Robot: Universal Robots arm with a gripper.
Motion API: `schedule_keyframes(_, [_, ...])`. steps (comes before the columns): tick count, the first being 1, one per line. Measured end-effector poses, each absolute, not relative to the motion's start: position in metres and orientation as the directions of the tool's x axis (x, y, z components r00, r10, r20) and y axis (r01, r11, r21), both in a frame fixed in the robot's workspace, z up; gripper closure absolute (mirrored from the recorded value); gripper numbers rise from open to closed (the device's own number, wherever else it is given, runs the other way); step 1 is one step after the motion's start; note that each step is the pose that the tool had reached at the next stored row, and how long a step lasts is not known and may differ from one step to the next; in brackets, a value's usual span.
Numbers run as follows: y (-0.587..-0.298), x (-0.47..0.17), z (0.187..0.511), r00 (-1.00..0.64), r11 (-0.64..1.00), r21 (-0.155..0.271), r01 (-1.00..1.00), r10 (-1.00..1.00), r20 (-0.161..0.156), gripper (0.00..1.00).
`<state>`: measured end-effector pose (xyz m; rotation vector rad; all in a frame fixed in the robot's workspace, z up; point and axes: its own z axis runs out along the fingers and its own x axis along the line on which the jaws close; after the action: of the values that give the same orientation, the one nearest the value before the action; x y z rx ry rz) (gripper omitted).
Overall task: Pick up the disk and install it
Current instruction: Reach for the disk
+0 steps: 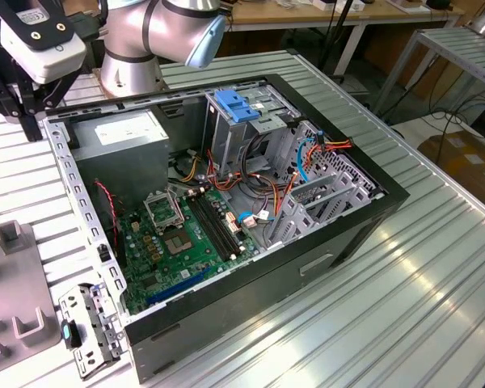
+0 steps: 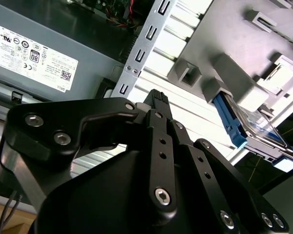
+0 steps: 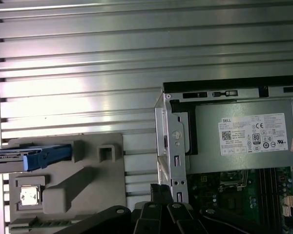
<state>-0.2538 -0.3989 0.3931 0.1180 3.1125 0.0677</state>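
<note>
The gripper [image 2: 158, 99] carries nothing: its jaws are drawn together, tips meeting, with no part between them. The jaws hang near the metal frame edge of the open computer case [image 1: 250, 291]. The power-supply box [image 2: 34, 53] lies to one side of them and the grey fixture plate [image 2: 224, 44] to the other. The disk [image 2: 261, 131] stands on edge in a slot of that fixture, well apart from the jaws and untouched; in the first wrist view it is seen edge-on, blue rail showing. Pick-up is not yet begun. The drive cage [image 1: 236, 107] with its light-blue latch stands inside the case, also well apart from the jaws. The step in hand is judged to be the reach to the disk. To do it well, the jaws would need to spread before closing in, come square to the flat faces, grip metal rather than the blue rails, and keep clear of the fixture's raised blocks. The desk [image 1: 404, 307] is ribbed aluminium, bright with glare. Beyond it the room holds further benches [image 1: 461, 40], hanging cables and a cardboard box [image 1: 461, 153] on the floor.
</note>
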Motion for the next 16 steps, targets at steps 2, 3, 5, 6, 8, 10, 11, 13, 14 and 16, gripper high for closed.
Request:
schedule_keyframes(2, [-0.3989,-0.2547,0.3932,-0.997,0.996,0.044,0.075,0.076,-0.024,0.89])
schedule_keyframes(3, [-0.3989,-0.2553,0.3931,-0.997,0.996,0.044,0.075,0.076,-0.024,0.89])
schedule_keyframes(5, [-0.3989,-0.2565,0.3931,-0.997,0.996,0.044,0.075,0.076,-0.024,0.89])
schedule_keyframes(6, [-0.3989,-0.2575,0.3931,-0.997,0.996,0.044,0.075,0.076,-0.024,0.89])
schedule_keyframes(8, [-0.3989,-0.2589,0.3931,-0.997,0.996,0.044,0.075,0.076,-0.024,0.89])
schedule_keyframes(10, [-0.3989,-0.2598,0.3931,-0.997,0.996,0.044,0.075,0.076,-0.025,0.89])
schedule_keyframes(11, [-0.3989,-0.2604,0.3931,-0.997,0.996,0.044,0.075,0.076,-0.025,0.89])
schedule_keyframes(13, [-0.3989,-0.2621,0.3931,-0.997,0.996,0.044,0.075,0.076,-0.024,0.89])
schedule_keyframes(14, [-0.3989,-0.2627,0.3931,-0.997,0.996,0.044,0.075,0.076,-0.024,0.89])
schedule_keyframes(16, [-0.3989,-0.2637,0.3931,-0.997,0.996,0.044,0.075,0.076,-0.025,0.89])
